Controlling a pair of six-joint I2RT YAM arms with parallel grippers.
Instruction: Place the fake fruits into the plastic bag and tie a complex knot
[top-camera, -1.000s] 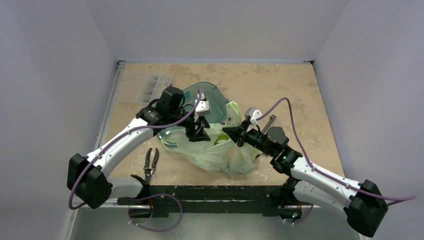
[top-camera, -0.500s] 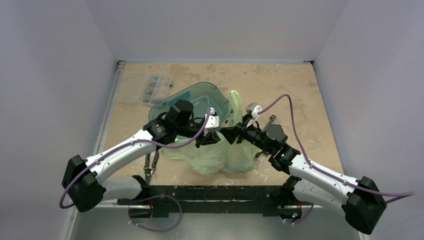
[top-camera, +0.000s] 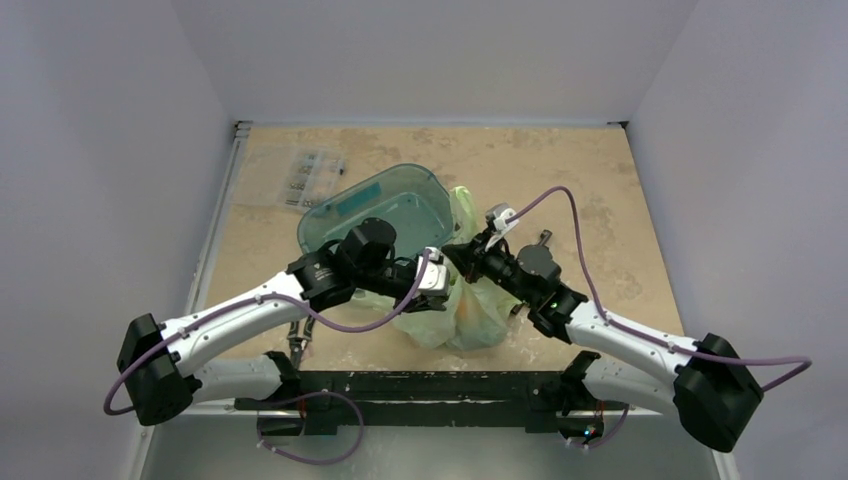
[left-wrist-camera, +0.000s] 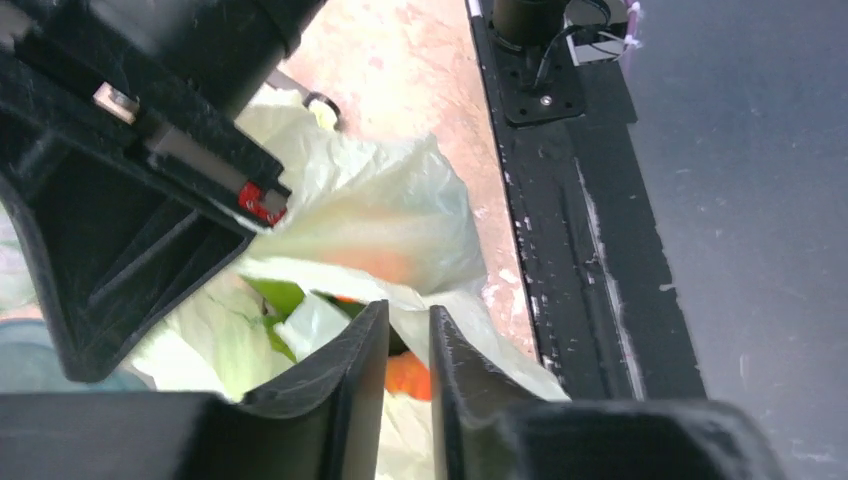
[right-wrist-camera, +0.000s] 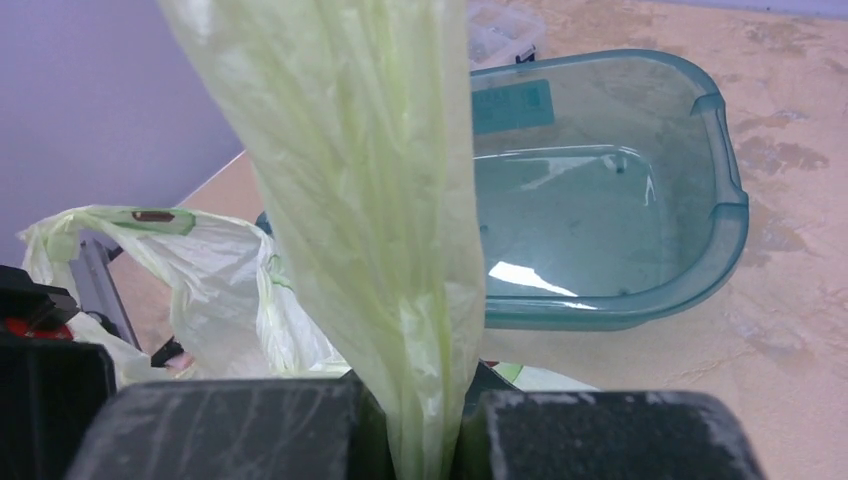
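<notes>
Translucent teal tub (top-camera: 385, 205) mid-table; clear packet (top-camera: 300, 178) near the far-left corner.

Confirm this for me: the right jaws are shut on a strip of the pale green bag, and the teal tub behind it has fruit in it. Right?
Not quite. The teal tub has no fruit in it: the right wrist view shows its inside bare. The rest holds: the right jaws are shut on a strip of the plastic bag, with the tub behind it.
</notes>
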